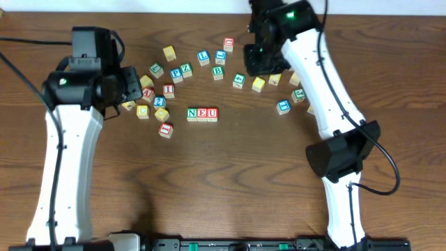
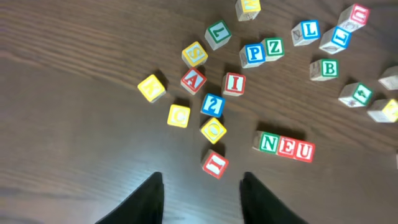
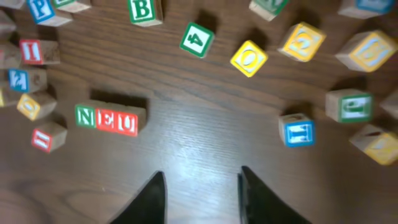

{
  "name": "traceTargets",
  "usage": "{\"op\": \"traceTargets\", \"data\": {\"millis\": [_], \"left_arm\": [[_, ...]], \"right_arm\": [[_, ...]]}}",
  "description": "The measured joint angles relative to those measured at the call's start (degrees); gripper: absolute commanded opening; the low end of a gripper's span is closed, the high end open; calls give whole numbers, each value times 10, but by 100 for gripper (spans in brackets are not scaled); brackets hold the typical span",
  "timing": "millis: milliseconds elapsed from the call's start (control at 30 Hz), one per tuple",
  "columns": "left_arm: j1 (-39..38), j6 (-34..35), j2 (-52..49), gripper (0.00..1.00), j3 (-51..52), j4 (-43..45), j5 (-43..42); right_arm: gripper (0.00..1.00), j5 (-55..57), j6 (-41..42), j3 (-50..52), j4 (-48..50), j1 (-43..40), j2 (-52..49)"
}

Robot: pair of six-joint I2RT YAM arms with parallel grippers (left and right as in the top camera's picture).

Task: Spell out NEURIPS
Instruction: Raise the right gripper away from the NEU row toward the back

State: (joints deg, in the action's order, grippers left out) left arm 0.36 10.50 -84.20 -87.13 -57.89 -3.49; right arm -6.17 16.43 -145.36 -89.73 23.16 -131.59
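My left jaws and right jaws both hang open, nothing in them. On the surface (image 1: 244, 174), N (image 1: 192, 113), E (image 1: 202, 113) and U (image 1: 212, 113) sit touching in a row mid-frame. The red I (image 1: 165, 130) is just lower left of them and the blue P (image 1: 176, 74) is upper left.

- Left arm (image 1: 66, 146): white links run up from the near edge. The black wrist section is bent inward toward the middle.
- Left tool (image 2: 200, 185): two dark fingers (image 2: 152, 199) stand parted, with nothing gripped in the gap between them.
- Right arm (image 1: 327, 104): stretched long toward the far side, with a black elbow joint partway along. The wrist is tipped downward.
- Right tool (image 3: 201, 179): its fingers (image 3: 249, 193) are likewise spread apart and hold nothing.
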Motion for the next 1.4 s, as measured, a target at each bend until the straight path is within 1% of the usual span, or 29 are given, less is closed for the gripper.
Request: {"op": "traceTargets", "data": {"millis": [33,100,167,233,367,567,633,933,1100,1400], "left_arm": [[0,0,5,57,0,-3,0],[0,0,14,63,0,-12,0],[0,0,17,64,-1,-19,0],[0,-1,17,65,-1,-27,0],[0,-1,17,67,-1,-46,-1],[0,-1,17,78,-1,-63,-3],[0,-1,17,80,-1,-67,-4],[0,-1,17,83,-1,-77,-5],[0,2,17,84,-1,-77,-5],[0,26,17,84,-1,-77,-5]], "right_arm": [[46,1,-4,-14,-9,-4,0],[50,2,-10,-35,-31,-10,0],[52,3,-16,-53,-49,-15,0],[57,3,-21,-73,-69,-21,0],[65,2,-34,-95,-73,-30,2],[73,2,-43,-95,-74,-40,17],[73,2,-47,-95,-74,-43,32],[77,2,-50,-103,-74,-78,135],[78,2,-50,-97,-73,-91,137],[80,2,-50,-67,-61,-91,134]]}}
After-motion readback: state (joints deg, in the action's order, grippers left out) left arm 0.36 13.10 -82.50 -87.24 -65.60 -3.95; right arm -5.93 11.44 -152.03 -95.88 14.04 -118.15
